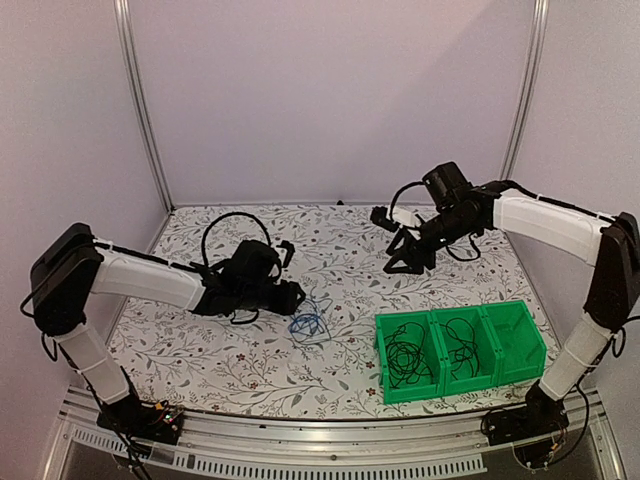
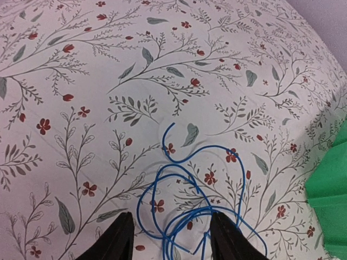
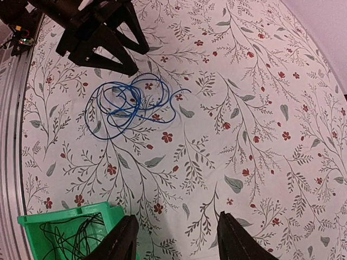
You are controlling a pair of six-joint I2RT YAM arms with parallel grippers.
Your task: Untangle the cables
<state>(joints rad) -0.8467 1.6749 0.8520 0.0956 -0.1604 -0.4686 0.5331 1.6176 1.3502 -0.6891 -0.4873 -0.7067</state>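
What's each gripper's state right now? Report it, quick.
Left gripper: open, holding nothing, poised over the blue cable.
Right gripper: open, holding nothing.

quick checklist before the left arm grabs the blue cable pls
1. Left gripper open: ok.
2. Blue cable has loops lying between the left jaws: ok.
3. Blue cable apart from the black cables, which sit in the green bin: ok.
4. Right gripper open, holding nothing, away from the blue loops: ok.
5. Blue cable free of knots: cannot tell, its loops overlap.
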